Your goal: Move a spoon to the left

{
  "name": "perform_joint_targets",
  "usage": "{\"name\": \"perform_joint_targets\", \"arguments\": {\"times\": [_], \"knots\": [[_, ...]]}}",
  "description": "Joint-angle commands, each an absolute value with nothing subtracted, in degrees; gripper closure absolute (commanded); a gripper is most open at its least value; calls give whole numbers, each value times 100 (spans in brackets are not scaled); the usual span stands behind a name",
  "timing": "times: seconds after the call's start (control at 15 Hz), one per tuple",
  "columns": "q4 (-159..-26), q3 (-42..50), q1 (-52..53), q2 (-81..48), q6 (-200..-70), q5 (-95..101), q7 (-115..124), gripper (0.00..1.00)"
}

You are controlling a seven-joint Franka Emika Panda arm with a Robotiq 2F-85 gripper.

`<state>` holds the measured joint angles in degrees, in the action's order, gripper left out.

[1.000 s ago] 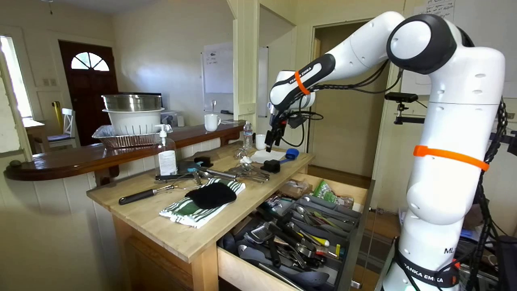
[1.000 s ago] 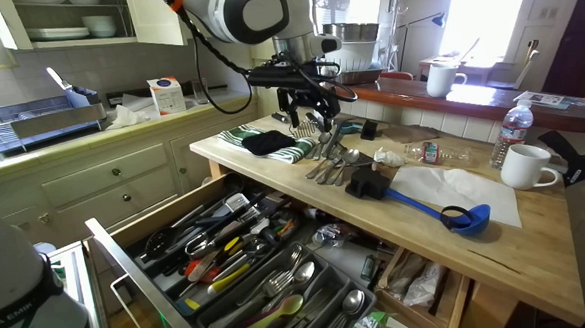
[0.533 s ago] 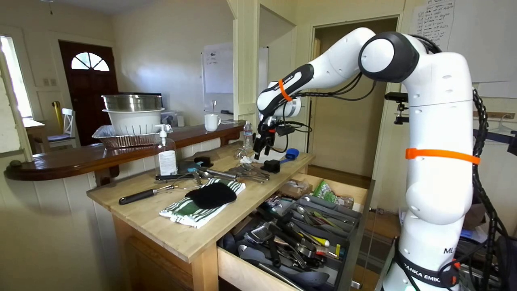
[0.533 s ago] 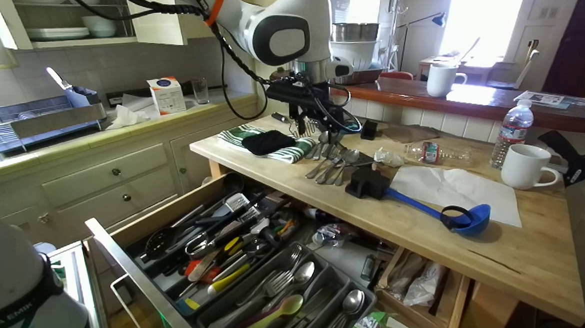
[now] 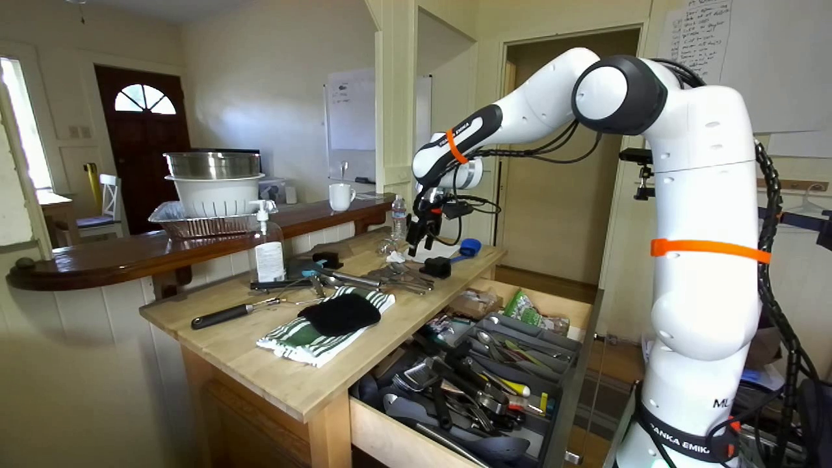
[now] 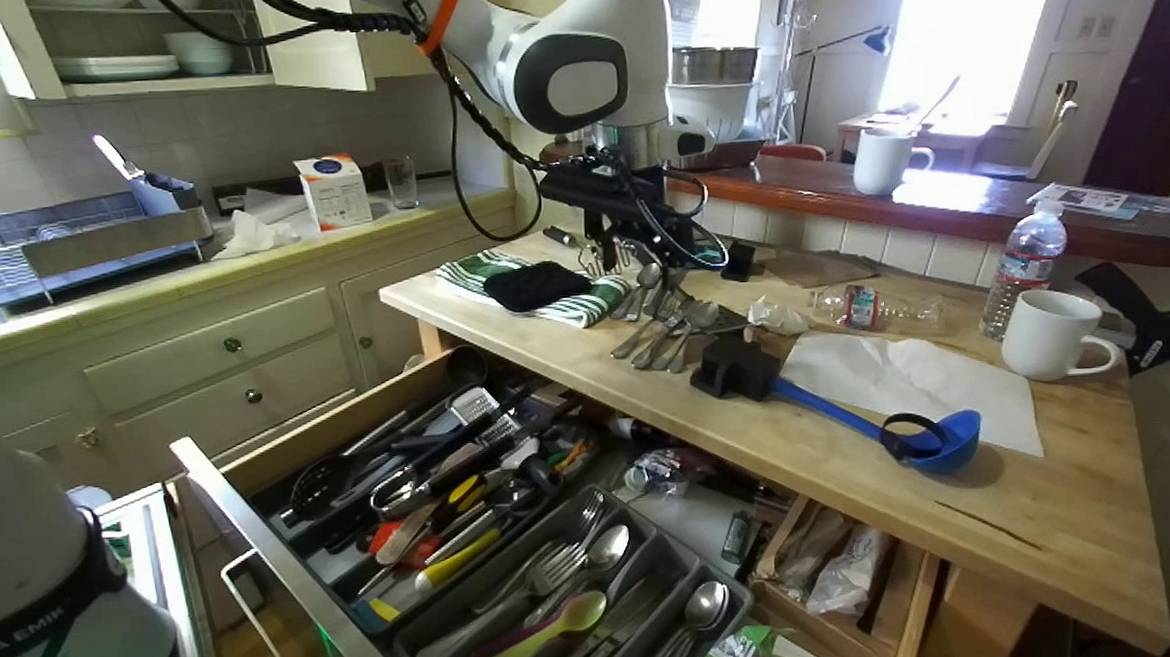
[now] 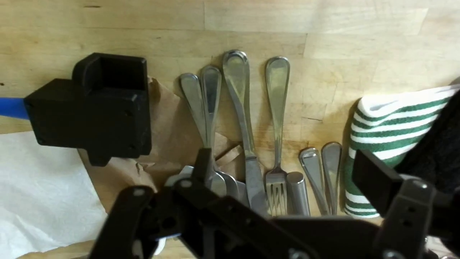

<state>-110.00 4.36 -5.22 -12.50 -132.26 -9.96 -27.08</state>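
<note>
1. On the tabletop (image 6: pixel 1064 494), between the block (image 7: pixel 88 111) and the knife (image 7: pixel 247 133) in your wrist view, two spoons (image 7: pixel 210 97) lie side by side. You cannot tell which one the task means.
2. Their long axes run nearly up and down your wrist view, tilted slightly toward each other. Their handle ends point at the tabletop edge above the drawer (image 5: pixel 390 439); their bowls point away from it, partly covered by your hand (image 7: pixel 287 171).
3. Your hand is spread, its jaws well apart: in the wrist view one jaw tip overlaps the spoons, the other the towel (image 7: pixel 388 133).
4. You can count one knife, one fork (image 7: pixel 277 115), one metal rod (image 7: pixel 297 192), two blocks, one ladle (image 6: pixel 960 444), one towel; two mugs (image 6: pixel 1046 329), one of them on the bar (image 5: pixel 123 260); three bottles (image 6: pixel 1024 265), two upright, one on its side. Beside the towel are two handles (image 7: pixel 331 165), far ends hidden; a third spoon (image 6: pixel 648 277) shows there in an exterior view. More spoons lie in the drawer, too crowded to count.
5. Compared with a second ago, your hand sits lower in both exterior views; against half a second ago it has barely shifted. The spoons lie where they did.
</note>
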Motion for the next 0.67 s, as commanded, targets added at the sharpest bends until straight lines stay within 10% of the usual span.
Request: {"name": "perform_joint_targets", "arguments": {"times": [0.0, 0.47, 0.6], "knots": [[-10723, 329, -754, -1508, -13136, -1069, -2801, 0], [-10235, 247, -1026, -1997, -13244, -1130, -2881, 0], [-10073, 203, -1089, -2160, -13279, -1122, -2886, 17]]}}
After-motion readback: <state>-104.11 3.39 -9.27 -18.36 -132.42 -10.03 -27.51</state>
